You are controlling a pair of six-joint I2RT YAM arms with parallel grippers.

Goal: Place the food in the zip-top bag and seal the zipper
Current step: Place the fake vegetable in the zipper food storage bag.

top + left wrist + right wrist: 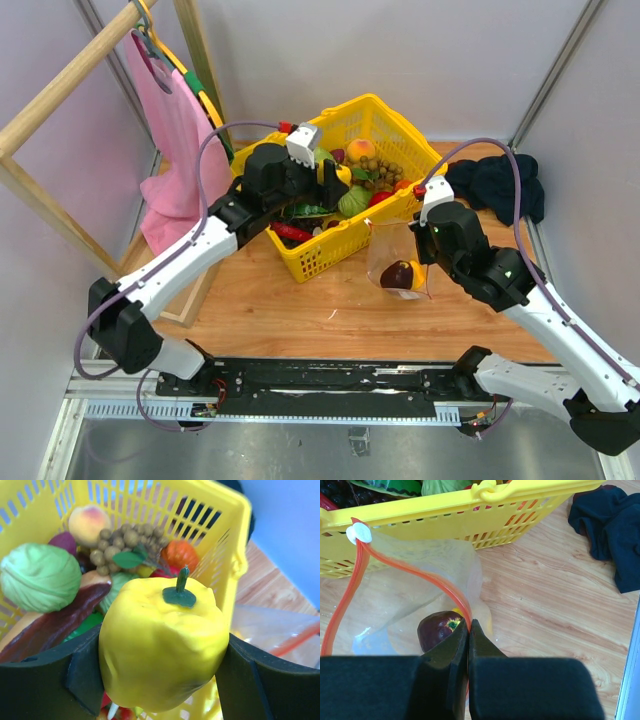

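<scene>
Left wrist, centre: left gripper (162, 677) is clamping yellow plastic bell pepper (165, 630); right wrist: right gripper (468, 630) is pinching unsealed red-orange zipper strip (415, 572) of clear crinkly bag (415, 600), dark purple fruit (436, 630) inside.

Basket (335, 250): lattice walls bar the sides. The open top is packed with toy food (362, 185), and above it hangs the left gripper (162, 655) holding the yellow bell pepper (155, 625).
Zip-top bag (392, 255): just beside the basket's near-right wall, mouth held open. The right gripper (468, 627) pinches the zipper (415, 572) on its right.
Table (300, 310): bare wood in front.
Dark cloth (500, 185): far right.
</scene>
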